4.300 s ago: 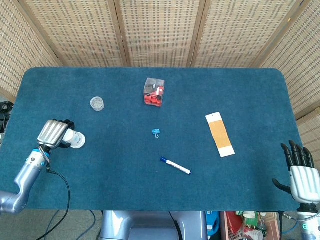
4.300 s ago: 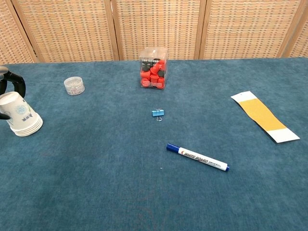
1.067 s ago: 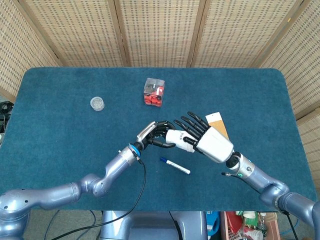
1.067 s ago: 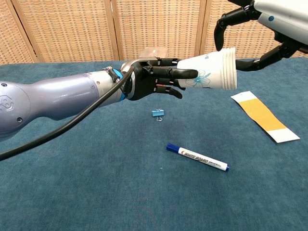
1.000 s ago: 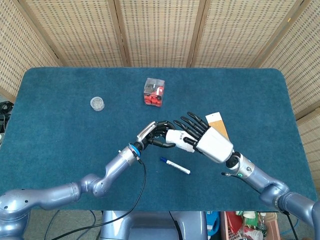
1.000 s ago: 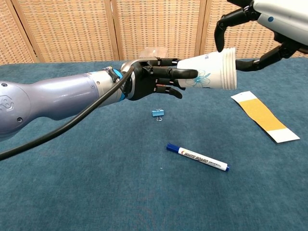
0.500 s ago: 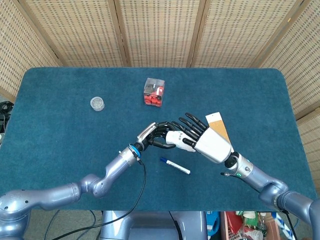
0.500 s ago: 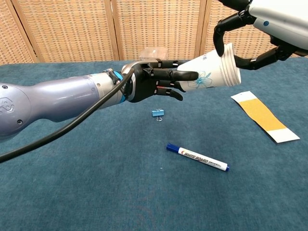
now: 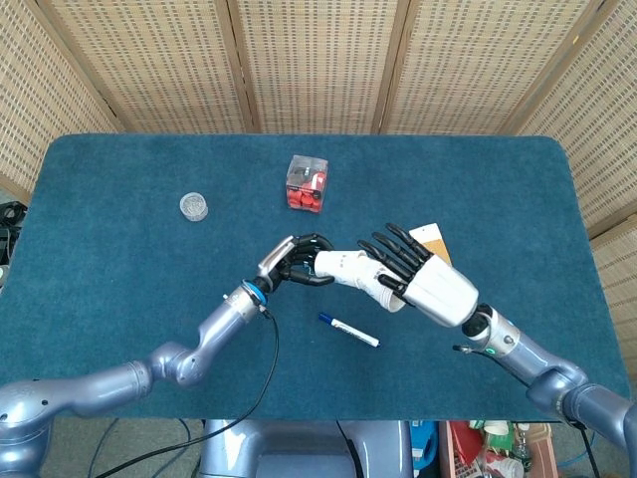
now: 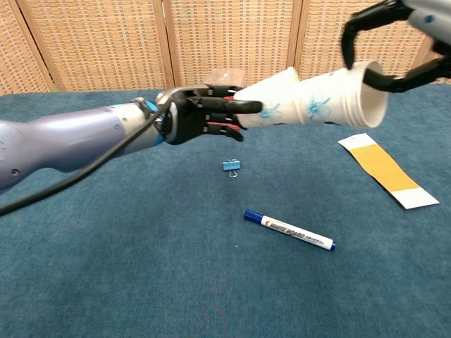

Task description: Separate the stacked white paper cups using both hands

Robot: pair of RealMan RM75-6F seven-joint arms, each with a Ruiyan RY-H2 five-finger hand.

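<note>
Hanging above mid-table, the paper cups [image 10: 310,102] lie sideways in the air, white with a faint blue print, mouths toward the robot's right. The stack reads as two parts: an outer cup [image 10: 271,105] on the left side, and inner cups [image 10: 352,102] with layered rims on the right, the outer one partly drawn off but with its rim end round the inner ones. Left hand [image 10: 201,113] grips the outer cup's closed end, dark fingers [image 10: 243,105] wrapped round it. Right hand [image 9: 428,284] holds the inner cups, fingers [image 9: 398,249] curled over the rim end; in chest view its fingers and part of its back [image 10: 352,32] show at the top right corner.

Below on the blue table [image 9: 119,289]: a binder clip [image 10: 231,166] right under the cups, a whiteboard marker [image 10: 289,230] nearer the front. A clear box of red pieces [image 9: 307,183] sits behind the hands, a small round clear container [image 9: 194,206] far left, a white-and-orange card [image 10: 384,169] to the right, partly hidden under the right hand in head view. Left front and right rear of the table are bare cloth. Wicker screens [image 9: 318,60] close off the back edge.
</note>
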